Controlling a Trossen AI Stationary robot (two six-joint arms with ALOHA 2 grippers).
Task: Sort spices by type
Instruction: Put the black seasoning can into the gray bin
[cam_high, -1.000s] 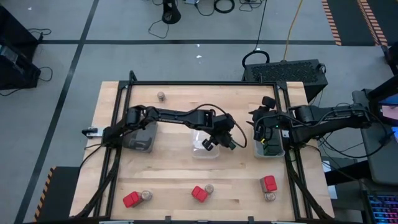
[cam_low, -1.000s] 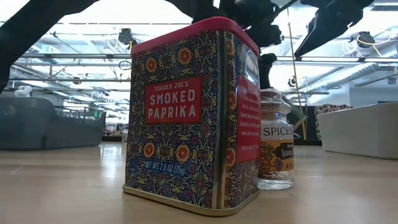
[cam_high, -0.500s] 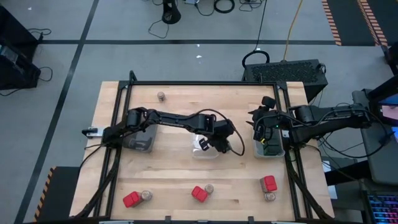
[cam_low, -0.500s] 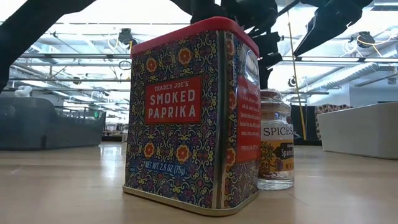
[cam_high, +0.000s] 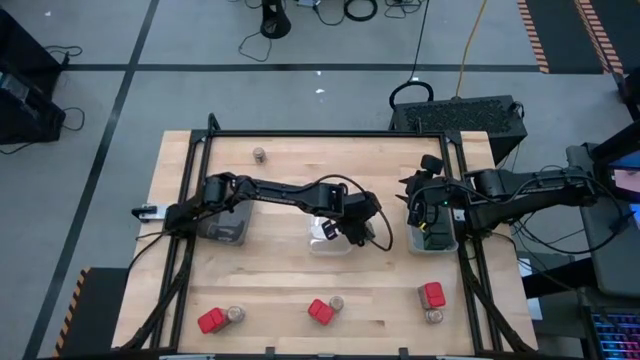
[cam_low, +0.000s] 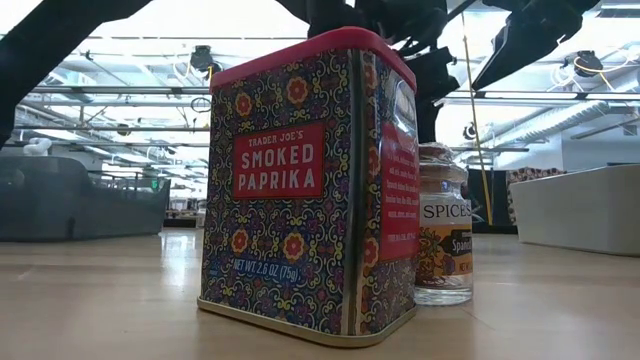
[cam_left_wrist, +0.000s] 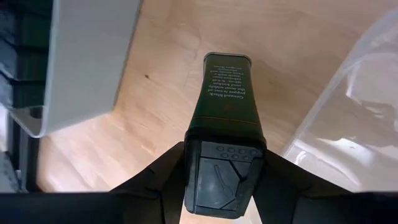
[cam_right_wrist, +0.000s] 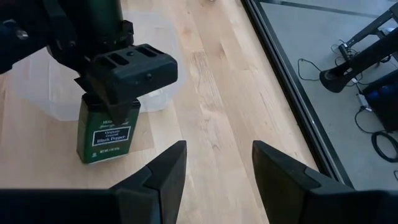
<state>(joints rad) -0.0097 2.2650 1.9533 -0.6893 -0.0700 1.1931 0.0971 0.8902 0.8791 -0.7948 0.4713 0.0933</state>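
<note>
A black pepper box (cam_left_wrist: 227, 93) (cam_right_wrist: 106, 134) is in my left gripper (cam_high: 362, 228) (cam_right_wrist: 127, 74), which is shut on it over bare wood between the clear middle tray (cam_high: 330, 240) and the right tray (cam_high: 433, 240). My right gripper (cam_right_wrist: 214, 171) hovers open over the right tray with nothing between its fingers. Red boxes (cam_high: 212, 320) (cam_high: 320, 311) (cam_high: 433, 294) stand on their bases along the near edge, each with a round jar (cam_high: 236, 316) (cam_high: 337, 302) (cam_high: 434, 316) beside it. One more jar (cam_high: 259, 154) stands at the far edge. My left gripper pinches the black box at its lid end (cam_left_wrist: 224, 155) between the two fingers, one on each side. The fingers slant down from above and from the table's left, in line with the box's length. The box is tilted, its bottom end (cam_right_wrist: 93, 157) down at the wood; whether it touches, I cannot tell.
A grey tray (cam_high: 225, 225) sits under the left arm. In the low view a smoked paprika tin (cam_low: 300, 190) and a spice jar (cam_low: 443, 240) fill the foreground. Bare wood lies between the trays and the near row.
My left gripper has rolled about its own pointing line with the black box, so the box has turned with it. It has stayed between the middle and right trays.
</note>
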